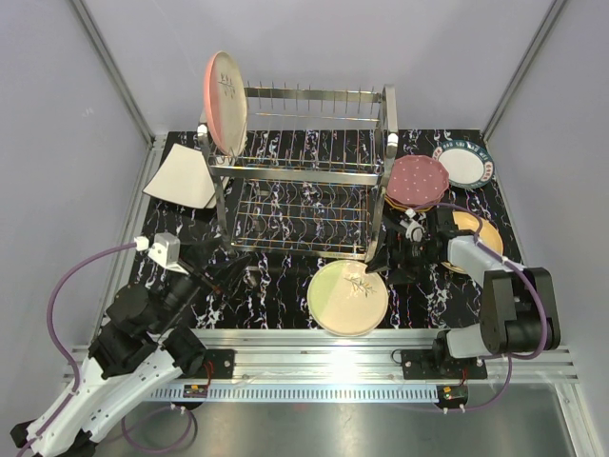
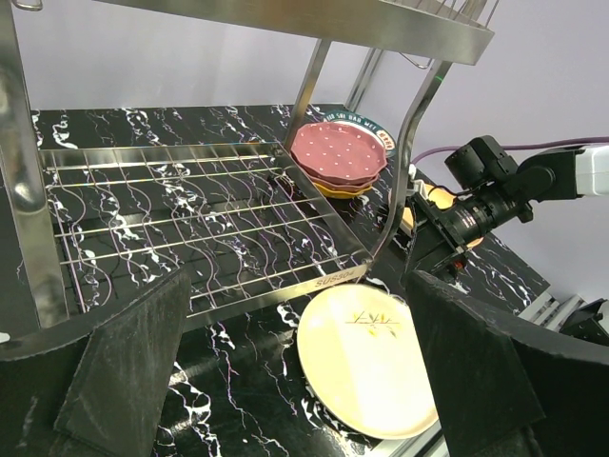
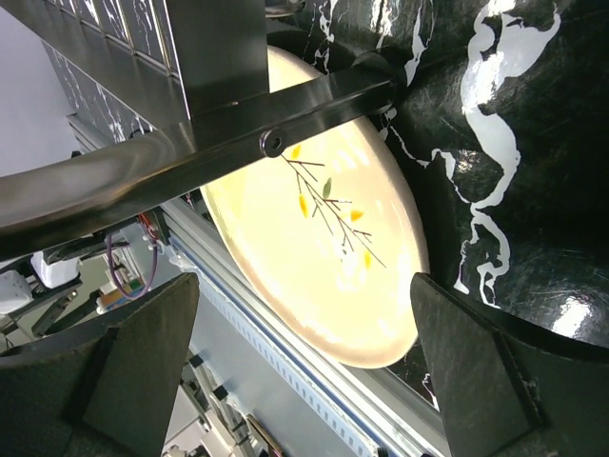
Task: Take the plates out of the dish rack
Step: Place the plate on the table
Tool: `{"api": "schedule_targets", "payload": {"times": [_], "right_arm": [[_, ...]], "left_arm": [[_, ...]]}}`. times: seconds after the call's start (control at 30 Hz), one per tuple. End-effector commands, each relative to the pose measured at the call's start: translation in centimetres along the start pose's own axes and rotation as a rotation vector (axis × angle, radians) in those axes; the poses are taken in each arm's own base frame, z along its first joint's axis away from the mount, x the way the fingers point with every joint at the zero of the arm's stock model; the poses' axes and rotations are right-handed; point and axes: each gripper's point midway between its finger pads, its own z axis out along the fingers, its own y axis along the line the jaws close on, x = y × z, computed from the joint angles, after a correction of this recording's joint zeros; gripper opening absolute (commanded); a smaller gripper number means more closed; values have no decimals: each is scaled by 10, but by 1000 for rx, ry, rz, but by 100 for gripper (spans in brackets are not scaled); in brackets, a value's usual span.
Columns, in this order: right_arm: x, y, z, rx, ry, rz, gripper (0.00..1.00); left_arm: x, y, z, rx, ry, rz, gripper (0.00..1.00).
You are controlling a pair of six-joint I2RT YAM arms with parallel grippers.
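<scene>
The silver dish rack (image 1: pixel 304 176) stands mid-table. One pink plate (image 1: pixel 226 103) stands upright in its top tier at the left end, and its lower tier (image 2: pixel 190 209) is bare. A cream plate (image 1: pixel 348 297) lies flat in front of the rack and shows in the left wrist view (image 2: pixel 366 357) and the right wrist view (image 3: pixel 324 257). My left gripper (image 1: pixel 233 276) (image 2: pixel 295 381) is open and empty, high at the rack's front left. My right gripper (image 1: pixel 388 257) (image 3: pixel 304 362) is open and empty, by the rack's front right leg (image 3: pixel 238 143), just above the cream plate's far edge.
A maroon dotted plate (image 1: pixel 417 181) (image 2: pixel 340 152) tops a stack right of the rack. A teal-rimmed white plate (image 1: pixel 464 163) lies behind the stack, and an orange plate (image 1: pixel 476 238) lies under my right arm. A squarish white plate (image 1: pixel 181 177) leans left of the rack. An aluminium rail (image 1: pixel 381 338) borders the near edge.
</scene>
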Motion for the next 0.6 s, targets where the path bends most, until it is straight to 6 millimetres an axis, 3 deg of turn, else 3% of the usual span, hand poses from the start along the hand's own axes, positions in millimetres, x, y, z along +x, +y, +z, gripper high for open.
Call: {"api": "schedule_targets", "payload": {"times": [0.0, 0.17, 0.33, 0.57], "right_arm": [[-3, 3, -4, 13, -26, 6, 100], [-7, 1, -3, 22, -37, 7, 100], [-23, 15, -16, -12, -123, -62, 100], [-69, 19, -75, -25, -351, -93, 100]], "left_arm": [[-21, -10, -5, 37, -58, -21, 99], [-21, -9, -5, 35, -57, -21, 99], [-21, -6, -8, 18, -56, -23, 99], [-20, 11, -9, -82, -43, -23, 99]]}}
